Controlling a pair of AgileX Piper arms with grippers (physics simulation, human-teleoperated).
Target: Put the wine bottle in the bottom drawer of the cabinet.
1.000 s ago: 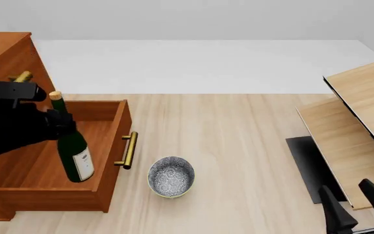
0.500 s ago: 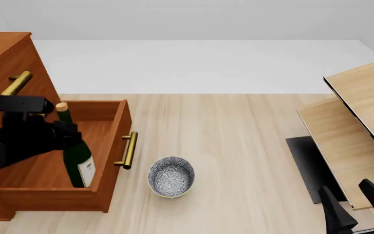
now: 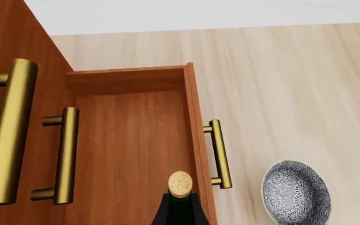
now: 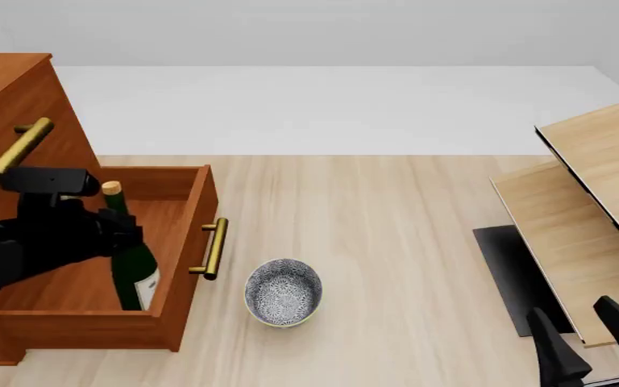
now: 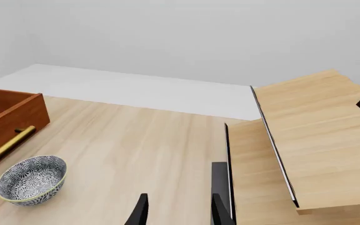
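Front view: left end effector [image 4: 107, 230] grips wine bottle [image 4: 135, 270] inside bottom drawer [image 4: 180, 266].

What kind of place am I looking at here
Likely a simulated tabletop test scene, not a real room: a blank grey backdrop, a wooden cabinet on a pale table, and a patterned bowl.

The wine bottle [image 4: 135, 270] stands inside the bottom drawer [image 4: 73, 318]; bowl [image 4: 284, 292] right of it.
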